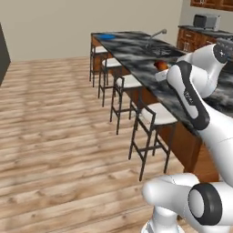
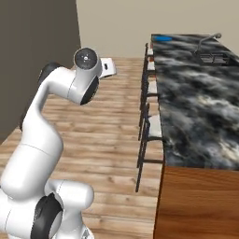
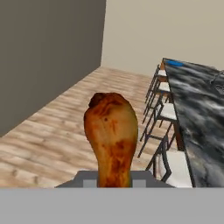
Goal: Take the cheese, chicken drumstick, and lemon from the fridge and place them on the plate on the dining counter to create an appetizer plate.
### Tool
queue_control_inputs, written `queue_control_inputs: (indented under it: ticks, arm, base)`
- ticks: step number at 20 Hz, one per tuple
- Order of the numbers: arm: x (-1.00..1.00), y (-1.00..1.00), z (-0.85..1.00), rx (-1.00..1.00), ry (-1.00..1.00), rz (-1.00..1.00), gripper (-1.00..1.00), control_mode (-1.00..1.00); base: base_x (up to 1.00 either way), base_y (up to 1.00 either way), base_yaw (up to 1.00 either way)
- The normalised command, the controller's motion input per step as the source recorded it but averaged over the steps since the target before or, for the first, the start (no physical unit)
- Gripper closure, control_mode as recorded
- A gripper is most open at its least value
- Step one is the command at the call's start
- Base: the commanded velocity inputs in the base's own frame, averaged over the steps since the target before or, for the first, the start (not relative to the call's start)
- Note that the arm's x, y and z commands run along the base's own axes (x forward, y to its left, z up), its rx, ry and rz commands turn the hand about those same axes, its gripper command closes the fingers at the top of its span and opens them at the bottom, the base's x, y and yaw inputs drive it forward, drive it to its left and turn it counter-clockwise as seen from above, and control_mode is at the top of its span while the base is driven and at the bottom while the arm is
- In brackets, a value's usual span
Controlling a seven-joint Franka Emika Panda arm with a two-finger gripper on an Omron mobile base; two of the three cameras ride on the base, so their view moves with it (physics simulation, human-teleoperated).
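My gripper (image 3: 113,180) is shut on the thin end of the chicken drumstick (image 3: 111,133), whose fat reddish-brown end points away from the hand. In the left base view the drumstick (image 1: 160,65) shows as a small reddish spot beyond my forearm. The white hand (image 2: 108,66) hangs over the wooden floor, left of the dining counter (image 2: 196,107). The blue plate (image 1: 107,36) (image 2: 163,38) (image 3: 175,63) lies at the far corner of the marbled top (image 1: 136,50). Cheese and lemon are out of view.
A row of white-seated stools (image 1: 152,116) (image 2: 151,130) lines the counter's near side. A sink with a faucet (image 1: 157,34) is set in the top. A tall dark grey surface (image 3: 43,57) stands on the left; I cannot tell whether it is the fridge. Open wooden floor (image 1: 54,127) lies between.
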Motion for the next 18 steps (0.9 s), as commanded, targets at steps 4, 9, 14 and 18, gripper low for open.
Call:
queue_control_inputs:
  ticks: [4, 9, 14, 18]
  arm:
    - [0.00, 0.00, 0.00, 0.00, 0.00, 0.00, 1.00, 1.00]
    - [0.00, 0.00, 0.00, 0.00, 0.00, 0.00, 1.00, 1.00]
    - [0.00, 0.00, 0.00, 0.00, 0.00, 0.00, 1.00, 1.00]
    - [0.00, 0.00, 0.00, 0.00, 0.00, 0.00, 1.00, 1.00]
  base:
    - [1.00, 0.95, 0.01]
    - [1.00, 0.42, -0.02]
    - [1.00, 0.20, -0.12]
    - [1.00, 0.19, -0.23]
